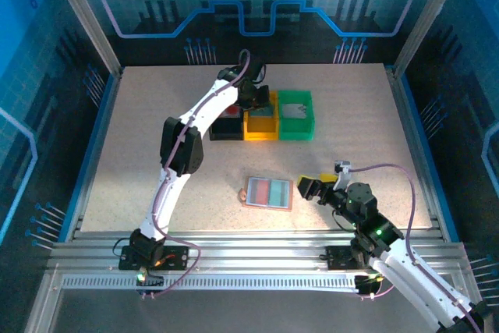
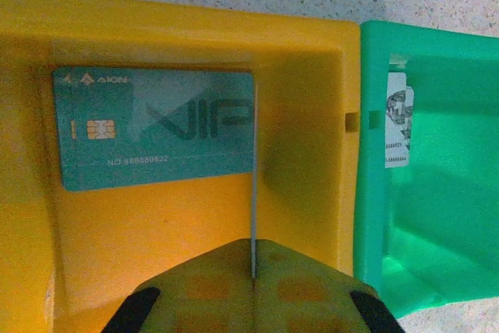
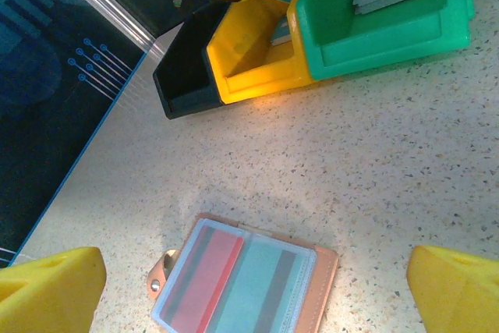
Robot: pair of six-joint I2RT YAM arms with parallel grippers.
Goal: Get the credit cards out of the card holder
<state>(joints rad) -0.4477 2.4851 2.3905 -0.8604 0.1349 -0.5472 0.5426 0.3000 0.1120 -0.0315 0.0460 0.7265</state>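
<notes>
A thin card (image 2: 253, 193) is clamped edge-on by the left gripper (image 2: 253, 278) over the yellow plastic bin (image 2: 179, 29), release judged due next; the open salmon-pink bifold card holder (image 3: 326, 290), red and teal-green cards (image 3: 234, 282) inside, lies near the table's (image 1: 156, 154) near edge, to the left of the spread right gripper (image 3: 255, 271).

Speckled table (image 1: 156, 154), open card holder (image 1: 269, 192), bins (image 1: 296, 135)

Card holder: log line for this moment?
left fingers: shut on thin card in yellow bin | right fingers: open, near card holder | card holder: open, red card, teal card inside
</notes>
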